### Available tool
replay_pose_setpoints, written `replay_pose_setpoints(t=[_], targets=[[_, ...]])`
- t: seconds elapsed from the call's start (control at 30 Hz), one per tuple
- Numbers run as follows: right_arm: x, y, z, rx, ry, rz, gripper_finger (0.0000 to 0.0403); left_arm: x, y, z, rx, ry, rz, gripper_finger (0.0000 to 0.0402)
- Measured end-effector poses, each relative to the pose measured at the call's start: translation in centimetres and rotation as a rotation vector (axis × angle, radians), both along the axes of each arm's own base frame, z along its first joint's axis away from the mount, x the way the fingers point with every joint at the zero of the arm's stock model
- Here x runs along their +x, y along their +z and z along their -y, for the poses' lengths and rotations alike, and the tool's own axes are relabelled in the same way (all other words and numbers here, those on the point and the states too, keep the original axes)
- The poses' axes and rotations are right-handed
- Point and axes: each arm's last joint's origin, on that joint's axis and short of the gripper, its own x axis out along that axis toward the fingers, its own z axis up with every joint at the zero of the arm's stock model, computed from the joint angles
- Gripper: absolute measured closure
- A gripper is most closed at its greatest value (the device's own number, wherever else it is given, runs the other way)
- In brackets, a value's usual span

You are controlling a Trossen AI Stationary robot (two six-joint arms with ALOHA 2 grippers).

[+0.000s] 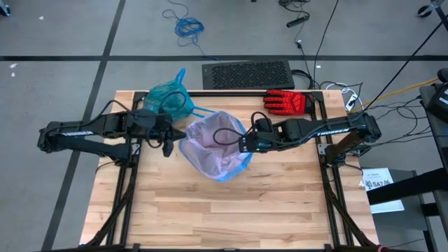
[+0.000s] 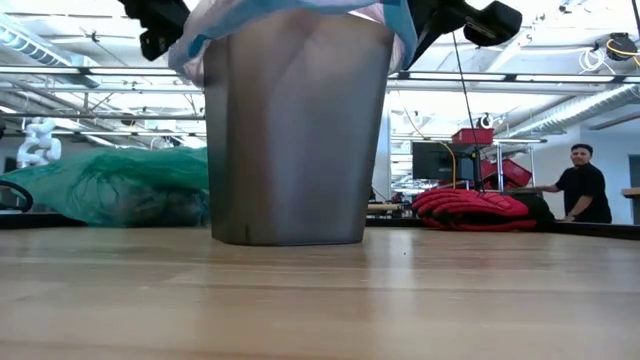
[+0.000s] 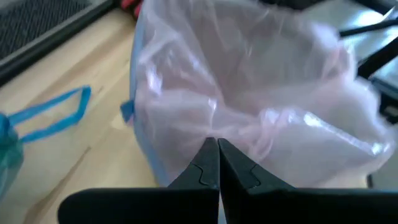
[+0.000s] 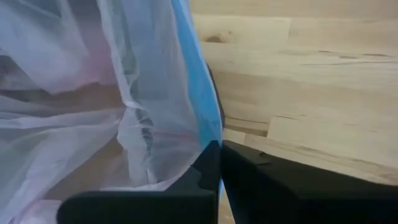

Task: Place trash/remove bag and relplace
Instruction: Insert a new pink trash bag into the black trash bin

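While the right gripper (image 1: 241, 143) hung at the rim of the metal bin (image 2: 290, 140), its fingers (image 4: 208, 168) were pressed together at the blue edge of the pale pink bag (image 1: 213, 143) that lined the bin; whether a fold of film was pinched between them could not be told. That liner draped over the bin's rim on every side (its blue hem showed most on the side toward the right arm). On the opposite side of the bin, the left gripper (image 1: 168, 145) sat just beside the rim with its fingers (image 3: 208, 168) fully closed on nothing, the tips pointing at the liner's wall. Past the left arm, toward the table's far edge from the bin, lay the teal bag (image 1: 168, 100), bunched and full, its blue drawstring ties (image 3: 53, 118) trailing over the wooden table (image 1: 231, 203) toward the bin. A red-and-black glove (image 1: 287, 102) lay near the far edge, well apart from the bin on the right arm's side. No loose trash showed on the table.
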Motion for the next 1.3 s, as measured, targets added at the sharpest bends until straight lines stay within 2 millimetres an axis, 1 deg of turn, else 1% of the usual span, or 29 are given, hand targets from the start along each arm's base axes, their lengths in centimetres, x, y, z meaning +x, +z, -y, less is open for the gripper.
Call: replay_pose_setpoints(t=[0.1,0.33,0.53,0.8,0.9,1.03,1.2,1.3], targets=[[0.1,-0.2,0.0,-0.001,-0.003,-0.005,0.0401,0.6,0.3,-0.2,0.004,0.011,0.039,0.0402],[0.7,-1.3,-0.1,-0.006,-0.006,-0.058,0.0402,2.0,-0.9,-0.8,-0.003,0.019,-0.024,0.0402],[1.2,-2.0,-0.3,-0.008,-0.006,-0.078,0.0403,2.1,-1.2,-0.7,-0.014,0.007,-0.044,0.0402],[1.1,-2.2,-1.3,-0.010,-0.020,-0.073,0.0403,0.6,-0.5,-0.5,-0.035,0.015,-0.011,0.0402],[1.1,-2.1,-1.3,-0.011,-0.017,-0.074,0.0403,0.0,0.6,-0.5,-0.031,0.015,0.040,0.0402],[1.0,-2.2,-1.3,-0.016,-0.019,-0.081,0.0403,-0.7,1.1,-0.3,-0.042,0.013,0.059,0.0402],[0.7,-2.3,-1.3,-0.021,-0.019,-0.111,0.0403,-2.0,-0.3,-0.2,-0.080,0.031,-0.116,0.0402],[0.7,-2.3,-1.3,-0.023,-0.018,-0.118,0.0403,-1.9,-1.4,-0.2,-0.085,0.032,-0.154,0.0402]])
